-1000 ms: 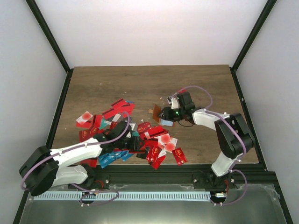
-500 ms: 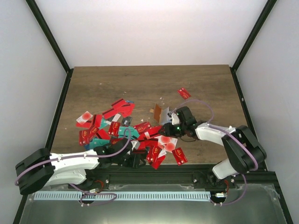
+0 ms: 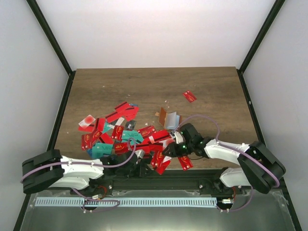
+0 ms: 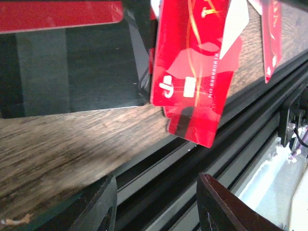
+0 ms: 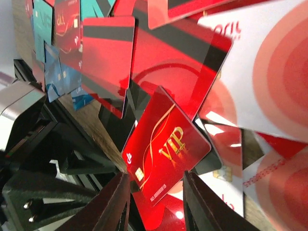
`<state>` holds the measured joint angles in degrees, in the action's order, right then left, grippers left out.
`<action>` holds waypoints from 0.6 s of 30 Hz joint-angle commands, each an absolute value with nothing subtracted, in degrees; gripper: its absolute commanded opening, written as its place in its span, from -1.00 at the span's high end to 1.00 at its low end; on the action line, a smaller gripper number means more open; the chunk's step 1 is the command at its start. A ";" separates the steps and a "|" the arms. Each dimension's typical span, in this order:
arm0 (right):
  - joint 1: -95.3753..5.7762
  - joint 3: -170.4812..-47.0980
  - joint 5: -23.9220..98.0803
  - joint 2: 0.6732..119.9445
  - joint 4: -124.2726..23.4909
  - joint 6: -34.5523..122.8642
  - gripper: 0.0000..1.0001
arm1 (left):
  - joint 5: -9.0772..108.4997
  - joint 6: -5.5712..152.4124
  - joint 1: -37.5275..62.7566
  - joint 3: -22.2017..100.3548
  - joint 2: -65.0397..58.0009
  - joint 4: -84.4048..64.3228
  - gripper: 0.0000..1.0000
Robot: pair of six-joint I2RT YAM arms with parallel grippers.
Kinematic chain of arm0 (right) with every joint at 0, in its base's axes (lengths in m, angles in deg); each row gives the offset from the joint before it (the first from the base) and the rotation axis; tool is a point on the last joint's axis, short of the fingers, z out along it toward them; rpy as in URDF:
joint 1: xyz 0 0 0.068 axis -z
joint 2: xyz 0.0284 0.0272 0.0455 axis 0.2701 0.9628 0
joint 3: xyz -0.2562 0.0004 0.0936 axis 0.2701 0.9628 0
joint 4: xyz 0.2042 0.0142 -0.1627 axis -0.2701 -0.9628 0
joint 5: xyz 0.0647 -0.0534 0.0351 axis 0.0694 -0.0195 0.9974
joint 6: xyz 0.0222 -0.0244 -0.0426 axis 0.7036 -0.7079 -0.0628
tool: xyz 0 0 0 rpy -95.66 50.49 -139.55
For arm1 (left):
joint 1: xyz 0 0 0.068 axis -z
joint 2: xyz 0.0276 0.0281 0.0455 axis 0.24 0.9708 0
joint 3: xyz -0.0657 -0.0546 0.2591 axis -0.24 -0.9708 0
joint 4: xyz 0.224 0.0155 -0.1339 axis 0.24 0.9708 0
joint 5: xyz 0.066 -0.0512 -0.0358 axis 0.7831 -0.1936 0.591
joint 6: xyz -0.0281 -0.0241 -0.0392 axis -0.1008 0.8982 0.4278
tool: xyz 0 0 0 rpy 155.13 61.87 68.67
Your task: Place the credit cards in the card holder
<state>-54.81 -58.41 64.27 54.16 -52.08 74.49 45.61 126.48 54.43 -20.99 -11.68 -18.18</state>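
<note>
A wooden surface (image 3: pixel 120 86) seen from above, with two robot arms reaching in from its near edge. The credit cards (image 3: pixel 122 132) lie in a loose, overlapping heap on the near left and centre of the surface. Most are red, with a few teal, blue and black ones and some white ones with red circles. One lone red card (image 3: pixel 189 96) lies well apart from the heap, farther back and to the right.

The card holder (image 3: pixel 168 118) sits just beyond the right end of the heap, propped open, with its brown outside and pale blue inside both showing.

The left arm lies low along the near edge, its left jaws at the near rim of the heap. In the left wrist view they are spread apart with nothing between them. Its two dark fingers (image 4: pixel 103 202) frame the black rail (image 4: pixel 216 159) below the surface, and a red card (image 4: pixel 192 72) hangs over the edge just ahead.

The right arm reaches left, its right jaws over the right end of the heap. In the right wrist view its fingers (image 5: pixel 113 207) stand on either side of the lower end of a red VIP card (image 5: pixel 166 144). They are not yet gripping it.
</note>
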 commanded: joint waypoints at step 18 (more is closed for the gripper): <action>-58.65 -52.44 65.89 58.47 -45.08 76.81 0.42 | 53.98 141.52 60.69 -22.55 13.60 -52.83 0.16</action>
<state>-57.69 -52.95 66.19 55.76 -46.81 76.67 50.42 138.42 59.48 -21.76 9.47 -50.50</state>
